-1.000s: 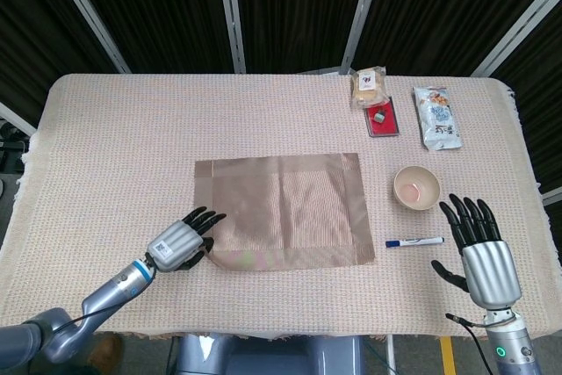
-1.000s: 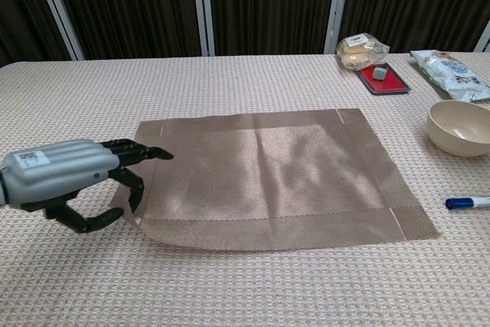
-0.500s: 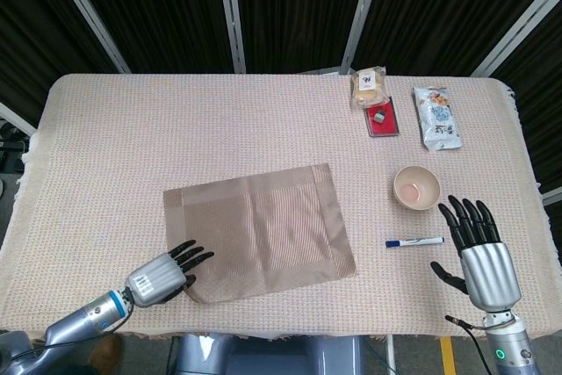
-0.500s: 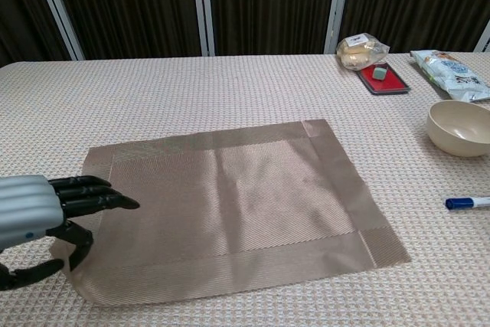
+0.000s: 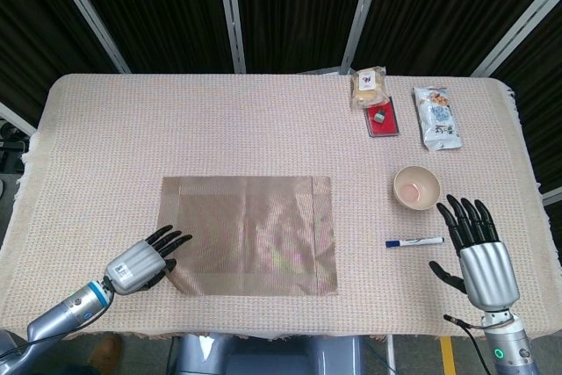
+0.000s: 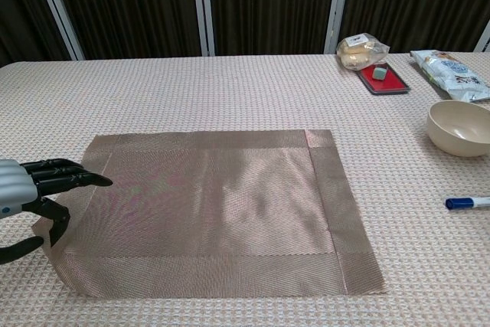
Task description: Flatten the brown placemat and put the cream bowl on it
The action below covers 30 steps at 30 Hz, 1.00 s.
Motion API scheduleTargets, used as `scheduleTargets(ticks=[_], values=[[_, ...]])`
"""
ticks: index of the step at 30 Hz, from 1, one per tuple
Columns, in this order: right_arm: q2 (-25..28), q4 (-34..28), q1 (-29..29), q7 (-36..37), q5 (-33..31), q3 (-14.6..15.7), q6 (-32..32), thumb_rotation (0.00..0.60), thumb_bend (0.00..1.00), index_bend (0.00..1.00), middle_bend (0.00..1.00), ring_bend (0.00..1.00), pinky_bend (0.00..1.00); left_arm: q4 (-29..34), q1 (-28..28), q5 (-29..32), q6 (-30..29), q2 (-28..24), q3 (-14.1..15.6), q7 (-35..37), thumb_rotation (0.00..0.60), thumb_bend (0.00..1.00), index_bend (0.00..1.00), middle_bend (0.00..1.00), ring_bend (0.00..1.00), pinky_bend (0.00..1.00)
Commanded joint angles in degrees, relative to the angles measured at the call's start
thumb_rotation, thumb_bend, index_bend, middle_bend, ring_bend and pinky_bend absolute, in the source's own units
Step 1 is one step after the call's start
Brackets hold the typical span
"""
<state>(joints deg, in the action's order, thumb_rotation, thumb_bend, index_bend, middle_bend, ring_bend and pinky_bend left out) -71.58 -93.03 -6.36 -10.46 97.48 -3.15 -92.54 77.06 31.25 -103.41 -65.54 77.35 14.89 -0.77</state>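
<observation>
On the table, the brown placemat lies flat (left robot hand pinching its edge).

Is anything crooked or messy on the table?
Only slightly: the brown placemat's near-left corner looks a bit lifted where the left hand pinches it. Nothing looks spilled or broken.

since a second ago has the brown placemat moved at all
Yes. In the head view the brown placemat has slid left and toward the near table edge, away from the unmoved cream bowl, dragged by the left hand.
</observation>
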Motion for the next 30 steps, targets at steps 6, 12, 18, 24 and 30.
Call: scheduleTargets(ticks=[6,12,18,24,30], values=[[0.25,0.07,0.14,0.35,-0.2,-0.23,-0.2,0.6,0.0,0.0,0.0,0.0,0.0,-0.63,-0.11,-0.48,0.39,1.53,-0.59,-0.13,0.6,0.51,0.69,0.0,0.0,0.0],[0.42,-0.08,0.27,0.58,-0.02,-0.21,-0.38,0.6,0.0,0.0,0.0,0.0,0.0,-0.48,-0.35,-1.74,-1.05,0.12,-0.25,0.23,0.6,0.24,0.28,0.0,0.0,0.0],[0.66,-0.39,0.38,0.64,-0.11,-0.24,-0.35,0.6,0.0,0.0,0.0,0.0,0.0,3.23,-2.37,-2.64,-10.8,-5.45,-1.89,4.32,0.6,0.0,0.0,0.0,0.0,0.0],[0.98,-0.37,0.2,0.92,-1.27,-0.5,0.67,0.6,0.0,0.0,0.0,0.0,0.0,11.92,-6.61,5.45,-17.39,-11.74,-7.3,-0.03,0.6,0.0,0.0,0.0,0.0,0.0],[1.39,-0.18,-1.09,1.38,-4.6,-1.13,4.71,0.6,0.0,0.0,0.0,0.0,0.0,25.01,-11.85,20.66,-19.89,-14.97,-12.75,-10.84,0.6,0.0,0.0,0.0,0.0,0.0]])
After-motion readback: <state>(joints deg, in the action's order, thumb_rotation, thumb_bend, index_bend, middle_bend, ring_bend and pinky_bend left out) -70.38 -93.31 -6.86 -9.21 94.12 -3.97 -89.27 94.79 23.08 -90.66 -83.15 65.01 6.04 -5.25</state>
